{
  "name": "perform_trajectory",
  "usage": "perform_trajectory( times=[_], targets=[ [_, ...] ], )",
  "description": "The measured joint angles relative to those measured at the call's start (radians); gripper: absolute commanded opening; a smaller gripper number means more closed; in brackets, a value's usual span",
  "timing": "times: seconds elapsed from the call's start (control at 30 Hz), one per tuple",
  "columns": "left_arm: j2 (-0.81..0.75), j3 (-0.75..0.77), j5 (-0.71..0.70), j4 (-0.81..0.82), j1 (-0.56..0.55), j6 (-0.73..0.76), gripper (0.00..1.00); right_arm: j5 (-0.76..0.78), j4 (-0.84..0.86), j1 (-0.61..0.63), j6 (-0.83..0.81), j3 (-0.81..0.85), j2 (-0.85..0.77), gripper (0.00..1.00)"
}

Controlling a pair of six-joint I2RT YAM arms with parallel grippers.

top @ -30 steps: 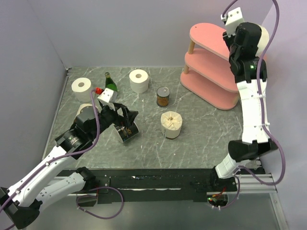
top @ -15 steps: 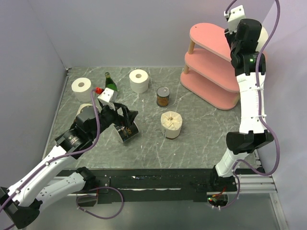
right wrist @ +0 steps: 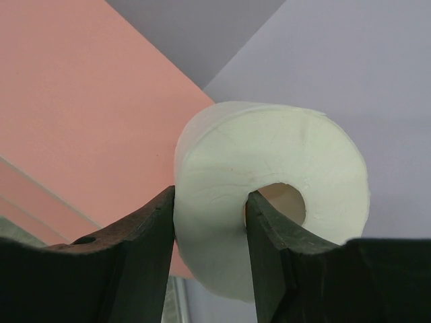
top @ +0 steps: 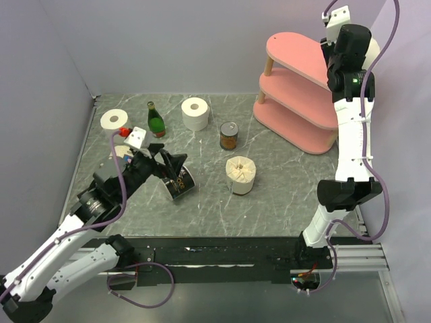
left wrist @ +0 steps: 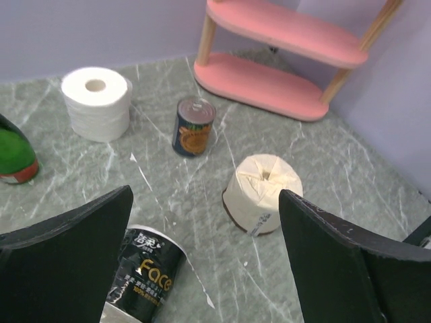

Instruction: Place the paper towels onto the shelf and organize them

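Pinching the roll (right wrist: 316, 161) through its core, the right gripper (right wrist: 210, 198) steadies it for placing near the shelf (right wrist: 81, 101); the left gripper (left wrist: 205, 195) gapes wide.

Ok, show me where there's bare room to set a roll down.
Free: all three boards of the shelf where visible, and the table between it and the near edge. Crowded: the left side, around the bottle, black cup and left tool.
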Motion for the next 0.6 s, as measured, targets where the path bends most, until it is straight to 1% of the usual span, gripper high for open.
perform_trajectory(
  times=[0.17,0.6],
  targets=[
    [-0.044,-0.012,-0.036,0.024,-0.001,0.004,0.96,-0.011,-0.008,-0.004,0.023,0.002,0.003,0.49],
    [-0.022,-0.016,-0.05,0.037,-0.001,0.008,0.96,-0.066,-0.004,-0.041,0.059,0.002,0.008,0.51]
  ],
)
